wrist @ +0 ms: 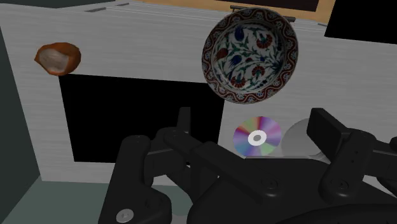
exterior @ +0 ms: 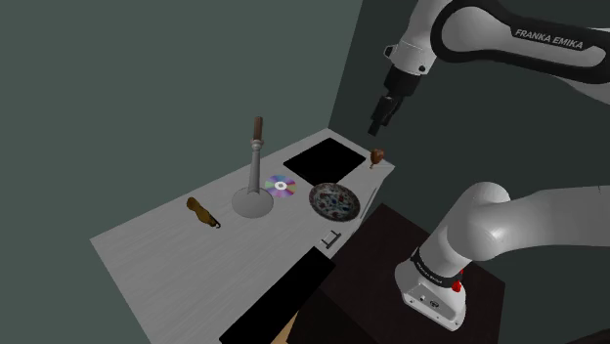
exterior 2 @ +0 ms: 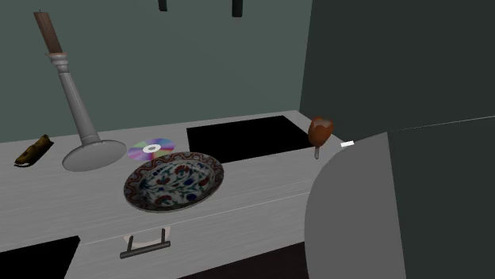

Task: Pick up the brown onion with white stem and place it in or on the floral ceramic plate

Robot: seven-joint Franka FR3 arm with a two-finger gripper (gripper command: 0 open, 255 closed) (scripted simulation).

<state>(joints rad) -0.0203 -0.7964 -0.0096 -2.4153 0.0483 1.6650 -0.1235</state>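
Approach step: the end effector (exterior: 376, 125) hangs released, high above the table (exterior: 166, 244).
In the shoulder view the brown onion (exterior: 378, 156) lies near the table's far edge, about 1 o'clock from the floral plate (exterior: 335, 202); next, probably descend over it and clench.

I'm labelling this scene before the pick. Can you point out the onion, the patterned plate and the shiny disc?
onion (exterior 2: 320, 128): second exterior view, on its brown body.
plate (exterior 2: 174, 181): second exterior view, on its bare painted centre.
disc (exterior 2: 162, 146): second exterior view, on its rainbow face.
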